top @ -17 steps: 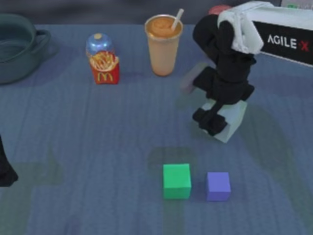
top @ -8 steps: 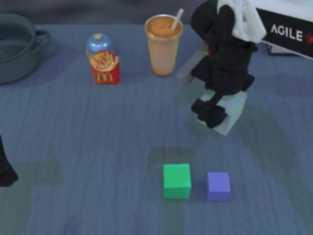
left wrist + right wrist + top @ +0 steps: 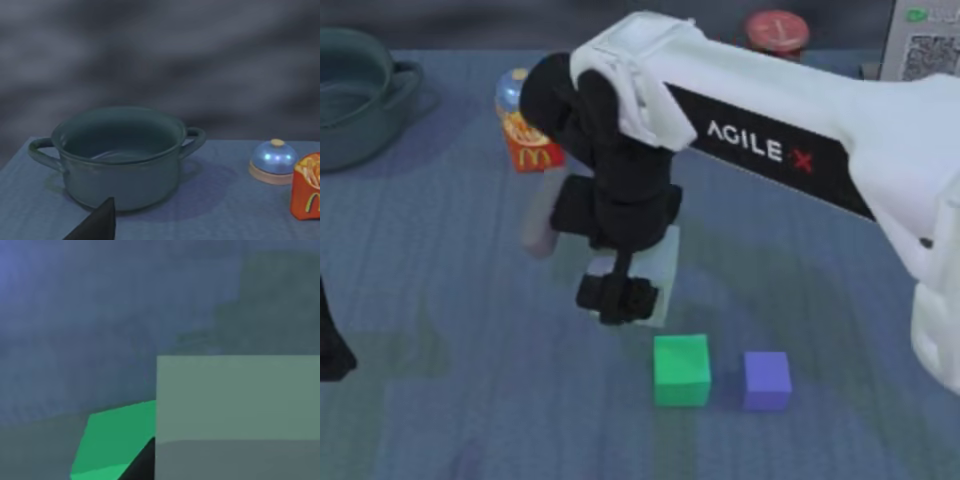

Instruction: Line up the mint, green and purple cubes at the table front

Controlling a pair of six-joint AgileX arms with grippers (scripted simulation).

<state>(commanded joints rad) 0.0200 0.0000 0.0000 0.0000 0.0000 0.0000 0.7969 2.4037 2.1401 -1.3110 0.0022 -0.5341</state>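
Right pincer: we are gripping the mint cube just behind-left of the green cube.
Front edge: purple cube sitting beside green; open desk lying leftward.
Left pincer: we are idling at the left edge; grip unclear.

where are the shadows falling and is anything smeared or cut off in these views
Top view: soft dark patches on the table lie under the right gripper and behind the green cube; a pale ghost smear sits beside the arm. Left wrist view: the pot shades the cloth. Right wrist view: the mint cube is cut off.
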